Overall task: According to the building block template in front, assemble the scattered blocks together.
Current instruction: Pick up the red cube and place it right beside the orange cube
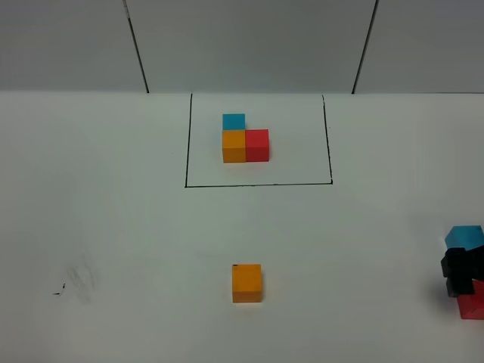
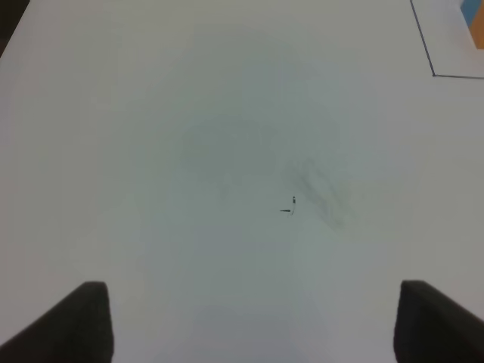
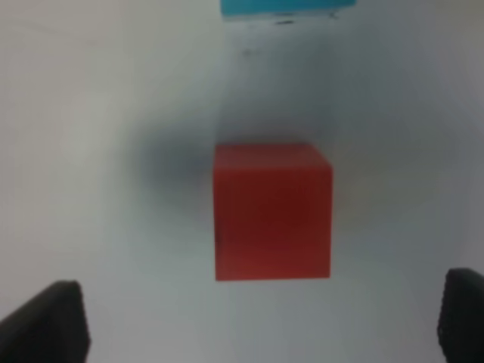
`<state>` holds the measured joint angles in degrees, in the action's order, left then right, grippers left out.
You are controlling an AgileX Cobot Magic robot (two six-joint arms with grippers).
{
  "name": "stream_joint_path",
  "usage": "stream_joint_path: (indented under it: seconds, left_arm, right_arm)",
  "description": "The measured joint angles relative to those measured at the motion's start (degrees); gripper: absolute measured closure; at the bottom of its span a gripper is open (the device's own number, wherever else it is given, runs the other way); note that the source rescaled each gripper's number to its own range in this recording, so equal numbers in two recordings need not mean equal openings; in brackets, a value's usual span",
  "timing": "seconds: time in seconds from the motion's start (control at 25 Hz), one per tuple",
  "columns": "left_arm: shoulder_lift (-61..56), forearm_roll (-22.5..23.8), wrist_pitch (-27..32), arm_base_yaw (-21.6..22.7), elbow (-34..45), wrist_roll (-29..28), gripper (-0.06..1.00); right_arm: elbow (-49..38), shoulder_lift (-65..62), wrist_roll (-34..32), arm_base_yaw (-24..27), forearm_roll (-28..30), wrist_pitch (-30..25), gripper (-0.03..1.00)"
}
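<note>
The building block template is an L of blue, orange and red cubes inside a thin black rectangle at the back middle. A loose orange cube sits alone at the front middle. A loose blue cube and a loose red cube sit at the right edge. My right gripper hovers over the red cube, open, fingers wide to either side and not touching it. The blue cube lies just beyond. My left gripper is open and empty over bare table.
The white table has a faint smudge and small black mark at the front left, also in the left wrist view. A corner of the black rectangle shows there too. A grey panelled wall stands behind.
</note>
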<state>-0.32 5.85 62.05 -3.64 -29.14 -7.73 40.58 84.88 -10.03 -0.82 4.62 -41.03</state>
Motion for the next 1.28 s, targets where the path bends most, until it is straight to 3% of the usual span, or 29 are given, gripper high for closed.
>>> stream_joint_path:
  seconds: [0.44,0.88,0.96,1.08,1.2,1.28]
  left_arm:
    - [0.0,0.0,0.0,0.0,0.0,-0.05,0.28]
    - [0.0,0.0,0.0,0.0,0.0,-0.05,0.28]
    - [0.0,0.0,0.0,0.0,0.0,-0.05,0.28]
    - [0.0,0.04,0.0,0.0,0.0,-0.05,0.28]
    - [0.0,0.04,0.0,0.0,0.0,-0.05,0.28]
    - [0.0,0.04,0.0,0.0,0.0,-0.05,0.28]
  right_arm:
    - [-0.2,7.67,-0.23,0.0,0.13,5.67,0.08]
    - [-0.2,11.36,-0.42,0.91,0.25,7.67,0.21]
    - [-0.2,11.4,-0.42,0.91,0.25,7.67,0.26]
    - [-0.2,11.42,-0.42,0.91,0.25,7.72,0.44]
    - [-0.2,11.42,-0.42,0.91,0.31,7.78,0.73]
    - [-0.2,11.42,-0.42,0.91,0.43,7.86,0.74]
